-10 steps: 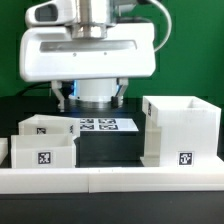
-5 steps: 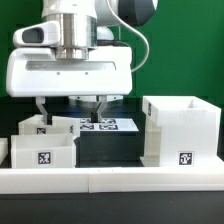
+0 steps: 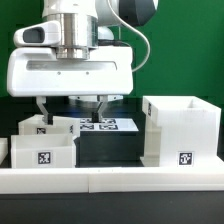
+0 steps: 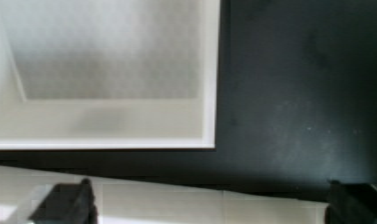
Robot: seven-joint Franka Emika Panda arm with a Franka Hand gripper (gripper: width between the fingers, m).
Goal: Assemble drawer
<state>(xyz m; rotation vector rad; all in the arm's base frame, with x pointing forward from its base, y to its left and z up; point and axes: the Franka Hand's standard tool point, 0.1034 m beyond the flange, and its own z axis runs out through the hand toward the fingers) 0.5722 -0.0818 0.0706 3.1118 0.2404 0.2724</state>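
Black table (image 3: 110,150), matte top. 3 white open-top boxes sit on it, each w/ a square tag on the front. Low box (image 3: 42,155) is at the front on the exterior view's left, w/ a second box (image 3: 40,126) just behind it. Tall box (image 3: 180,130) stands on the exterior view's right, apart from the other 2. Marker board (image 3: 110,124) lies flat at the back, btwn them. White rail (image 3: 110,180) runs across the front edge.
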